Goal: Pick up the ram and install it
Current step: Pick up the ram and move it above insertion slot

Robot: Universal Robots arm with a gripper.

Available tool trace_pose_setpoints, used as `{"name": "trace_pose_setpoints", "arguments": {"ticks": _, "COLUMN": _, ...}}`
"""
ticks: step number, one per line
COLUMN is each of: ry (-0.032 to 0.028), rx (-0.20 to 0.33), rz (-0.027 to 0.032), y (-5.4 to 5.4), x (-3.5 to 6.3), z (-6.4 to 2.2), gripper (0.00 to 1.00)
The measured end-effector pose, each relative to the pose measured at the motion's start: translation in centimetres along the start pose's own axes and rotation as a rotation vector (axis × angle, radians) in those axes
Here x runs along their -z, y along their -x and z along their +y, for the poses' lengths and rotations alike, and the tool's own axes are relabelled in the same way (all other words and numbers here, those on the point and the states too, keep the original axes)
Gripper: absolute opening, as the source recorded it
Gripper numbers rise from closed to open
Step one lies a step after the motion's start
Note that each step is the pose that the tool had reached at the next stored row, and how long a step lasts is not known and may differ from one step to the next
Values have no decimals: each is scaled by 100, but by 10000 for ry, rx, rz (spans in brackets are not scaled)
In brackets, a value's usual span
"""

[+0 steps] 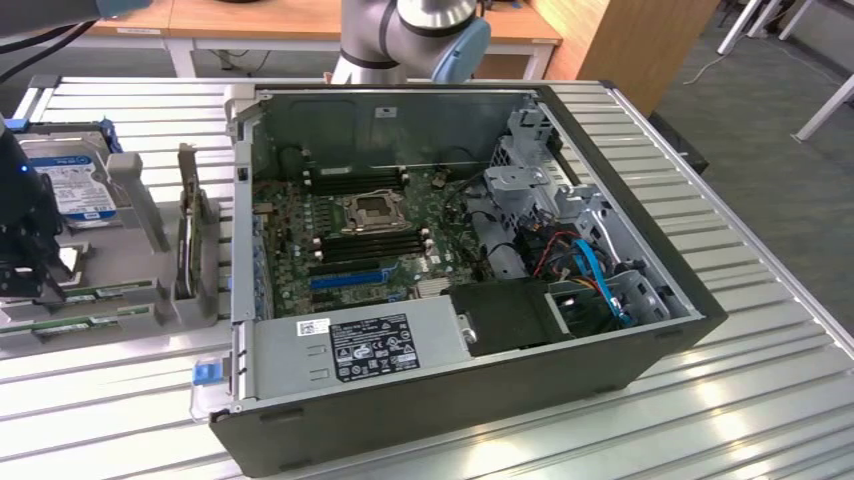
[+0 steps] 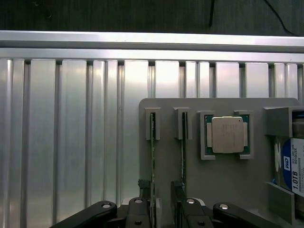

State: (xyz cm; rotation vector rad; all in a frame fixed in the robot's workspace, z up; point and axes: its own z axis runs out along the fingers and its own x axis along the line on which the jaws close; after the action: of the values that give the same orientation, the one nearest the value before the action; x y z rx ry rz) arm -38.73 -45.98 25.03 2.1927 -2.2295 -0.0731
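Claw (image 2: 163, 197) held partly open and empty over one grey holder (image 2: 213, 185).
On the holder, set on the ribbed tabletop (image 2: 71, 142), are counted a first ram stick (image 2: 153, 152), a second ram stick (image 2: 183, 152), one silver processor chip (image 2: 227, 135) and one hard drive (image 2: 290, 166). Both sticks are seen edge-on as long, thin green strips, stood in parallel slots just beside the processor chip. Neither is gripped; the second is partly hidden by a finger. One open computer case (image 1: 467, 300) is seen beside the holder.
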Motion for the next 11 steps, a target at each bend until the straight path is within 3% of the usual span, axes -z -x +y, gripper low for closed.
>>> {"name": "trace_pose_setpoints", "arguments": {"ticks": 11, "ry": 3, "rx": 0, "rz": -11, "y": -3, "x": -149, "z": -6, "gripper": 31}}
